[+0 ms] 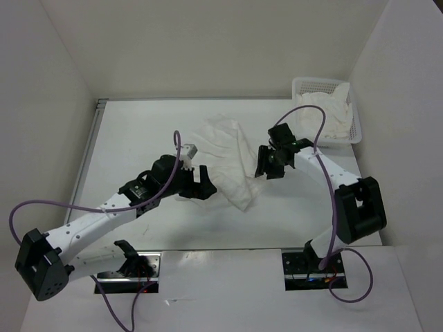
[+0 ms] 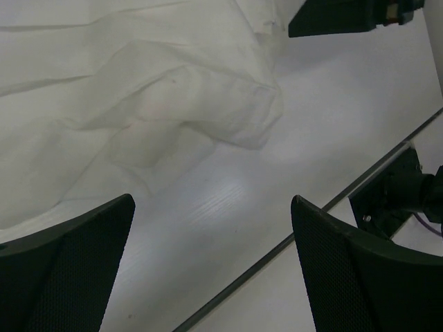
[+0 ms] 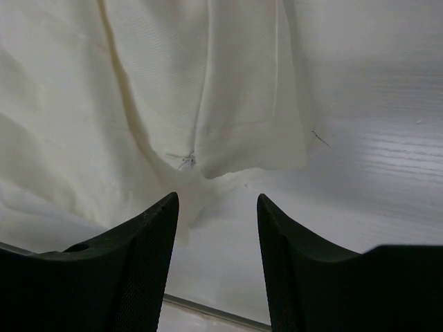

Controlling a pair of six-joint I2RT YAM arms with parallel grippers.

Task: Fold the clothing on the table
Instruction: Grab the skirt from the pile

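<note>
Lying crumpled left of the mesh basket (image 1: 357, 131), the white garment (image 1: 232, 155) is unheld: left gripper (image 1: 205, 183), farthest from the basket, gapes empty; right gripper (image 1: 259, 164), nearer it, half-open, empty. Pinching several layers could drag the heap.

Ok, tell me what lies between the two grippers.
The clothing, seen in the top view: it lies crumpled on the table between the left gripper and the right gripper.

I can read no text, label, brand or number in any of my three views. The clothing (image 1: 232, 162) is plain white, and the surface (image 1: 138, 131) carries no marking I can make out.
</note>
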